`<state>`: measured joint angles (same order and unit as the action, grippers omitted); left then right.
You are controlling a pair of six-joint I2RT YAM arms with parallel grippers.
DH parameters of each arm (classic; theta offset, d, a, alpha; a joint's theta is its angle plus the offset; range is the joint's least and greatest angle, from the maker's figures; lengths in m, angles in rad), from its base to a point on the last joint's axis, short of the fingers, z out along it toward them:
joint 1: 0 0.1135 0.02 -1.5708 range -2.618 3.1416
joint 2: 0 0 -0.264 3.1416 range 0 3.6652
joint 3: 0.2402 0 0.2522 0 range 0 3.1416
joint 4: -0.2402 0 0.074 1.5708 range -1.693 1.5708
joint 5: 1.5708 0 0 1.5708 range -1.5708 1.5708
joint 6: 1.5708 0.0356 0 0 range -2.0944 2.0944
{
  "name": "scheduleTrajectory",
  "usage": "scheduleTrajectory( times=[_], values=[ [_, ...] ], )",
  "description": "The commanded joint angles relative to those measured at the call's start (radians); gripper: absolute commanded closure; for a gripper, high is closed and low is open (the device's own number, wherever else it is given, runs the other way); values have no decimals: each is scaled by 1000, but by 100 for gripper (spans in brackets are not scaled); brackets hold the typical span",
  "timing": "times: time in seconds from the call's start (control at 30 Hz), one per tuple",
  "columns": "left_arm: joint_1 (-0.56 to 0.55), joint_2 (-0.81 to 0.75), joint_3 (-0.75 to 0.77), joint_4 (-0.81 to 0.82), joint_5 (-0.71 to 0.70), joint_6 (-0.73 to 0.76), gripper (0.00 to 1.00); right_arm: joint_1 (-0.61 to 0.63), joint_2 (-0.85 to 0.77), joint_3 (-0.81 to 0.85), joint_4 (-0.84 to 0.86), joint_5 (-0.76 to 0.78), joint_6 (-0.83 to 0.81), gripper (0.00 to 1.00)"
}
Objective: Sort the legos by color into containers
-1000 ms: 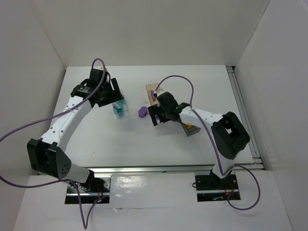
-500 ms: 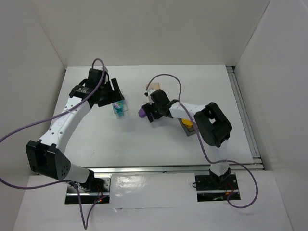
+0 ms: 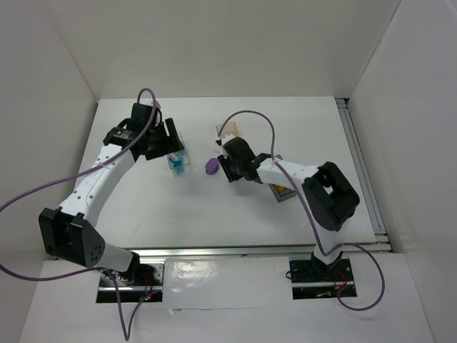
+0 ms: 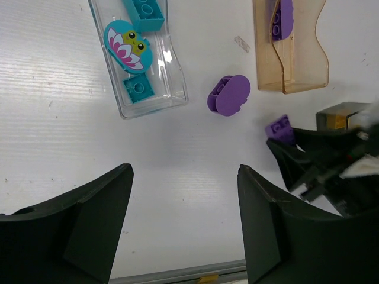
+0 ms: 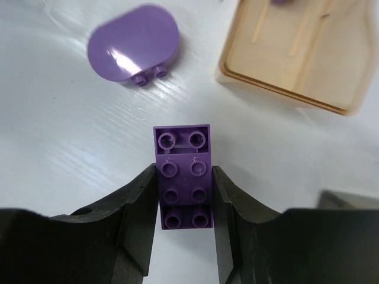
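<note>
A purple brick [image 5: 182, 177] sits studs-up between the fingers of the right gripper [image 5: 183, 198], which is clenched on its long sides over the white table [image 5: 71, 136]; whether the brick touches the surface I cannot tell. Just ahead of it the rounded purple piece [image 5: 133, 50] lies flat, with the orange-tan bin [image 5: 284, 89] beside it and apart from both. Since half a second ago the right gripper has drawn slightly away from the rounded piece, which has not moved, and that arm's elbow has swung out to the right. The left gripper [image 4: 185, 177] hangs with fingers spread, near the clear bin [image 4: 175, 77] holding teal bricks [image 4: 137, 89] and a pale teal oval [image 4: 129, 45]
</note>
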<state>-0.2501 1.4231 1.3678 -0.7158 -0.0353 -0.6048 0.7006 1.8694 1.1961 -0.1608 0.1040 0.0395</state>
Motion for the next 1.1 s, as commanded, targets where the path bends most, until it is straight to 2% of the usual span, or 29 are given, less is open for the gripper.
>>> scheduleTrajectory(
  times=[0.0, 0.13, 0.37, 0.43, 0.47, 0.5, 0.53, 0.6, 0.7, 0.83, 0.93, 0.97, 1.07],
  values=[
    [6, -23, -3, 25, 21, 14, 21, 11, -174, -29, 23, 138, 72, 67],
    [6, -33, -21, 26, -2, 26, 19, -10, -197, 31, 23, 193, 102, 66],
    [35, -44, -32, 26, -2, 36, 19, -50, -21, 246, -17, 324, 138, 65],
    [46, -44, -32, 15, 8, 45, 19, -59, 14, 304, 3, 333, 148, 59],
    [46, -44, -32, 15, 8, 45, 19, -68, 58, 328, 3, 333, 157, 52],
    [55, -44, -32, 6, 8, 45, 19, -69, 83, 354, -23, 342, 157, 40],
    [55, -44, -32, 6, 8, 54, 19, -69, 129, 417, -46, 356, 166, 19],
    [64, -53, -32, 6, 8, 54, 18, -79, 155, 468, -118, 381, 189, 11],
    [83, -62, -32, 6, 8, 54, 18, -70, 99, 423, -100, 392, 189, 9],
    [94, -72, -32, 6, -5, 54, 18, -52, -41, 265, -19, 294, 221, 24],
    [104, -90, -41, 6, -28, 42, 18, -18, -93, 168, -9, 189, 272, 24],
    [113, -90, -50, 6, -37, 33, 18, -7, -104, 158, -19, 178, 290, 17],
    [114, -110, -59, 16, -37, 33, 18, 43, -104, 126, -31, 169, 378, 12]
  ],
)
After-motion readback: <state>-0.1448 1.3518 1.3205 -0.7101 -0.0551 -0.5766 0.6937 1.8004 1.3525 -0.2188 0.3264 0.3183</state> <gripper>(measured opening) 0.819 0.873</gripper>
